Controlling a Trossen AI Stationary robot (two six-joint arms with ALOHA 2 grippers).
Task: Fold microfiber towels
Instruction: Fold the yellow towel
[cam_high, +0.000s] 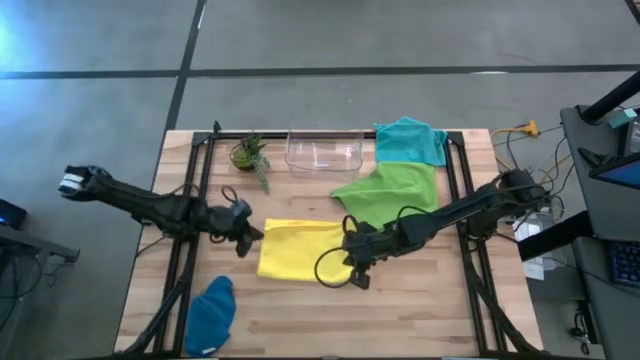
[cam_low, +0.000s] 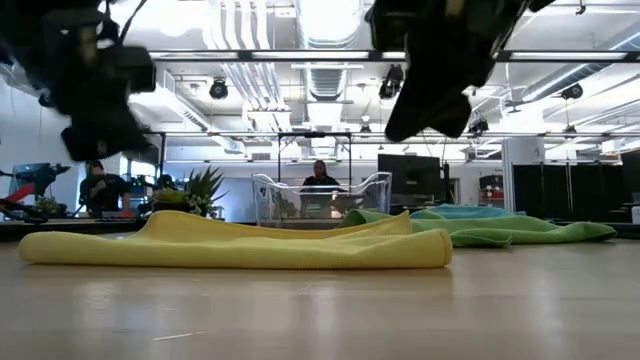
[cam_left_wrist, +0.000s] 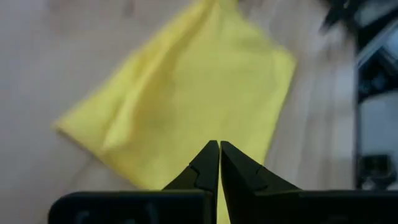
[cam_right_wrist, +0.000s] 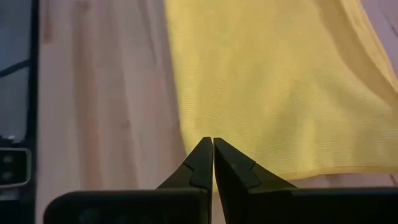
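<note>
So my left claw (cam_high: 243, 238) is hovering clenched with nothing in it, just off the left edge of the soft yellow microfiber towel (cam_high: 300, 248), which is lying folded flat in the middle of the wooden desk (cam_high: 420, 300). The dark blue towel (cam_high: 211, 315) is sitting bunched up by the desk's front left corner. The small green potted plant (cam_high: 248, 153) and the clear plastic bin (cam_high: 323, 152) are sitting along the back edge. My right claw (cam_high: 357, 277) is hanging clenched and empty too, over the yellow towel's front right corner. The lime green towel (cam_high: 395, 190) is lying spread out toward the back right, and the teal towel (cam_high: 410, 140) is overlapping its far edge at the back.
</note>
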